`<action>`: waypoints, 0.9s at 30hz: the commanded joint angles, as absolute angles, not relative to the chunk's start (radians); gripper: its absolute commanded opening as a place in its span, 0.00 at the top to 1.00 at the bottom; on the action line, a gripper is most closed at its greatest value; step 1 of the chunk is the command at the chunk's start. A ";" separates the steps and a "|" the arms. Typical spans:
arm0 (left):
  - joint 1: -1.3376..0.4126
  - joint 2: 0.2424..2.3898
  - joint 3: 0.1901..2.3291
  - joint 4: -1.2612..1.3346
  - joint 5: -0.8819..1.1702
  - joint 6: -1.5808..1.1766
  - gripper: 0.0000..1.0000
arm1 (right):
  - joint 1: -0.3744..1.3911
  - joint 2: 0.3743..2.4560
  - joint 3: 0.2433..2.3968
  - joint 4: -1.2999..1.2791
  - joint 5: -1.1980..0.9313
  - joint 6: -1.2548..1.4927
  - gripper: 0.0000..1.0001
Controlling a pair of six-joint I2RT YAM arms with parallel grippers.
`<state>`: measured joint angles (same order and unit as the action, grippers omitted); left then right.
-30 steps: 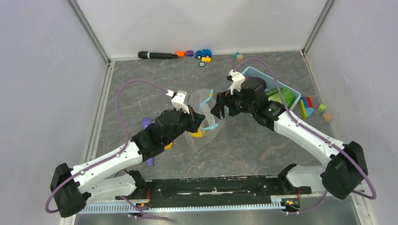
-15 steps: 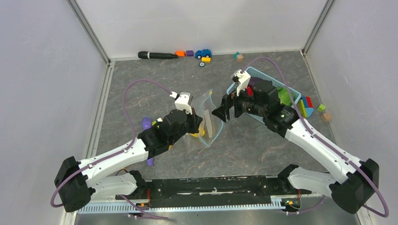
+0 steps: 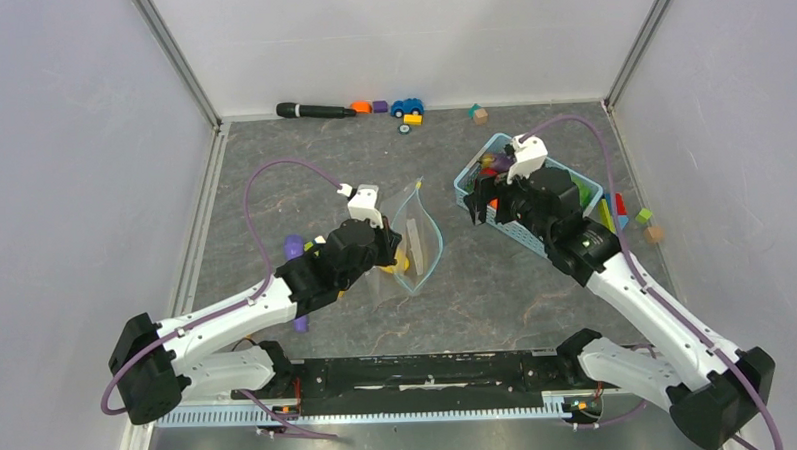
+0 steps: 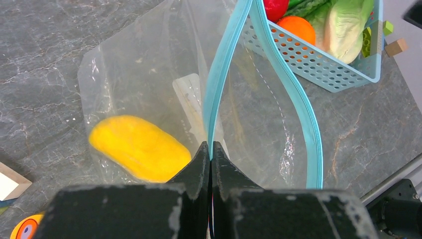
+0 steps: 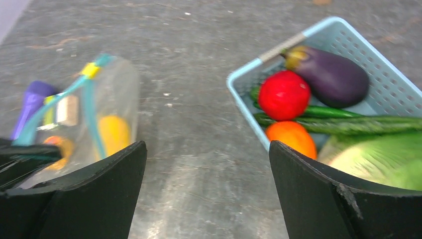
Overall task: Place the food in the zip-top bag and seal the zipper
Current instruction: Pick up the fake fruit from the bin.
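The clear zip-top bag [image 3: 415,242] lies mid-table with its mouth gaping. The teal zipper [image 4: 226,59] splits into two strips around the opening. The yellow mango [image 4: 139,147] lies inside the bag. My left gripper [image 4: 210,149] is shut on the near zipper strip and holds it up; it also shows in the top view [image 3: 390,247]. My right gripper [image 5: 206,174] is open and empty, above the table between the bag and the light-blue basket [image 5: 244,107]. The basket holds the eggplant [image 5: 331,74], red fruit [image 5: 283,94], orange [image 5: 291,139], green pods [image 5: 348,122] and lettuce [image 5: 378,159].
A purple stick [image 3: 294,251] lies left of the bag, partly under my left arm. A black rod [image 3: 315,111] and small toys [image 3: 400,109] lie along the back wall. Coloured blocks [image 3: 616,212] sit right of the basket. Walls close in on both sides.
My right gripper has drawn back from the bag's mouth and moved right to the basket's near corner. The bag's mouth has narrowed. My left gripper has kept its hold.
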<state>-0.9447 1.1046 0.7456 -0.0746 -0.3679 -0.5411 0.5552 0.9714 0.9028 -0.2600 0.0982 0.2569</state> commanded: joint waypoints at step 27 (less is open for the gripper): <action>-0.946 1.063 0.770 -0.107 -0.489 -0.594 0.98 | 0.357 1.516 1.051 -0.064 0.277 0.271 0.02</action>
